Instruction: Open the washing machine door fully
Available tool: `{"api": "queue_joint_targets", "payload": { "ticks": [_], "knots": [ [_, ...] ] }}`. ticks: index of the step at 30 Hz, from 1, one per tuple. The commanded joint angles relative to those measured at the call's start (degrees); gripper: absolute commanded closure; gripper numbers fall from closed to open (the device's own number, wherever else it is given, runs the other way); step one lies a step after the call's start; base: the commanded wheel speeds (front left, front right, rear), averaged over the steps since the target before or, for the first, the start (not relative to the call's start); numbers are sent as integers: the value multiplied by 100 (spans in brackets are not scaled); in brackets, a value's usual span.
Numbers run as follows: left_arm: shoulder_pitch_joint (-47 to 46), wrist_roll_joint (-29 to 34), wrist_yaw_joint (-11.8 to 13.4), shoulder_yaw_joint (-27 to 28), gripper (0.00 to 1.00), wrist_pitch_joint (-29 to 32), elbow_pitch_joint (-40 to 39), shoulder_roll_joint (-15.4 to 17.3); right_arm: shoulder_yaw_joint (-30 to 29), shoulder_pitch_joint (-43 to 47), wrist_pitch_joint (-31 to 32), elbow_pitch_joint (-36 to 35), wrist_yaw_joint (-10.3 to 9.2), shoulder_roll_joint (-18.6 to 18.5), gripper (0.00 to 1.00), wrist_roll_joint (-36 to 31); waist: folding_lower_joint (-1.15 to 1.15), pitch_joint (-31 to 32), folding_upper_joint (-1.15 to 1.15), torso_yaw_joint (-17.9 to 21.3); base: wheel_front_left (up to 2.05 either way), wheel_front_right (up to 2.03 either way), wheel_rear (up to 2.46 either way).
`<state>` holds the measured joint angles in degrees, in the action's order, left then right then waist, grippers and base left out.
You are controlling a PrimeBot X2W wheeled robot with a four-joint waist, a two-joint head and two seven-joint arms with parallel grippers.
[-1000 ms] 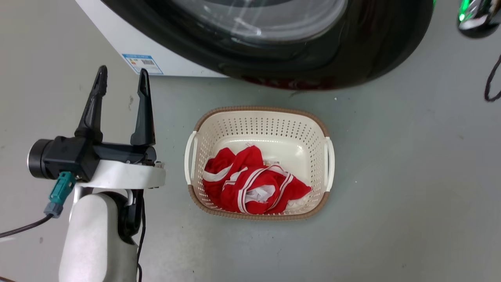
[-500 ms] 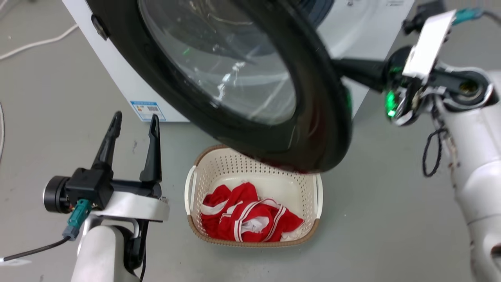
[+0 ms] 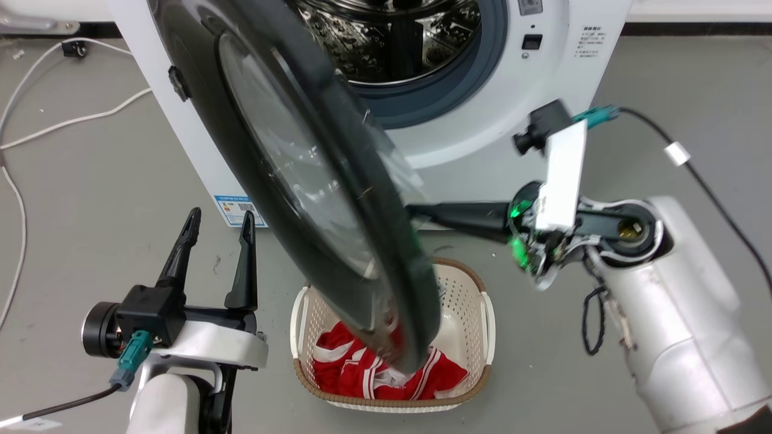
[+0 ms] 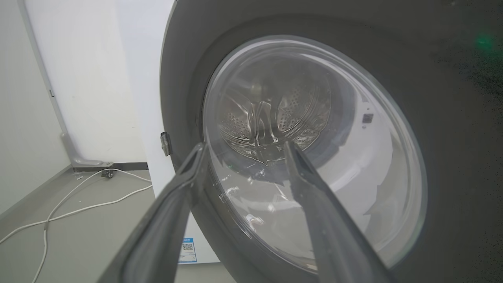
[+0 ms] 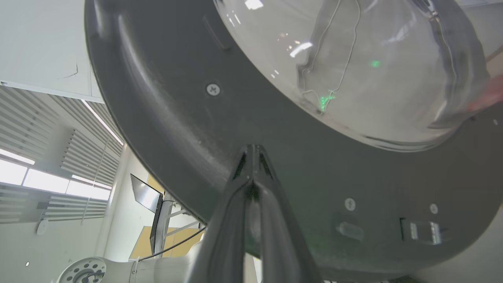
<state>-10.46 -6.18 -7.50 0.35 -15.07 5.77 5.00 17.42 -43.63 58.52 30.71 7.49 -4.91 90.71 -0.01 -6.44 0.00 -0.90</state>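
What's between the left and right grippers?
In the head view, the washing machine door stands part-open between the left gripper and right gripper, its lower edge over the laundry basket.

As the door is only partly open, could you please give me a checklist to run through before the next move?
1. Right gripper shut, tips against the washing machine door's inner rim: ok.
2. Door fully open: not ok, it stands partway.
3. Left gripper open, apart from the door: ok.
4. Left gripper outside the door's further swing: cannot tell; it points at the outer glass.
5. Door's lower edge clear of the basket: cannot tell; they overlap in the head view.
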Motion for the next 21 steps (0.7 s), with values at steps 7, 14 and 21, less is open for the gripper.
{"api": "queue_joint_targets", "payload": {
  "ticks": [7,14,21],
  "knots": [
    [185,-44,2,-79,0,-14,30,-58,488,597,-104,-575,0,195,100,131,1,172,0,-92,0,0,0],
    [232,-66,2,-122,0,-14,50,-53,749,801,-425,-724,0,222,100,260,1,231,0,-106,0,0,0],
    [336,-95,2,-69,0,-14,83,-70,341,1138,-2292,-673,0,205,100,123,1,365,0,-43,0,0,0]
  ]
}}
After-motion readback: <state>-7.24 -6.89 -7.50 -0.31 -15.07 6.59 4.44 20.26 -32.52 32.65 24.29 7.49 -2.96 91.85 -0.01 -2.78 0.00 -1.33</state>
